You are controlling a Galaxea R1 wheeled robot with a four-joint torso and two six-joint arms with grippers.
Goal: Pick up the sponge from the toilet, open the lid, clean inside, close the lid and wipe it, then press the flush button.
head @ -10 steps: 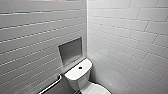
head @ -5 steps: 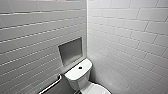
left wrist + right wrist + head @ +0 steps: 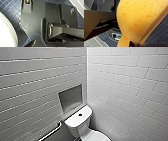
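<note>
Right gripper (image 3: 132,44) clamped shut on the sponge (image 3: 136,18), block squeezed into a bend within its grip and held clear of the dark tiled floor (image 3: 159,32) beyond, seemingly carried so, firmly enough not to drop, for scrubbing the toilet (image 3: 79,122).

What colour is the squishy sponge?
Orange-yellow, dotted with tiny holes. The soft porous orange-yellow sponge shows best in the right wrist view.
</note>
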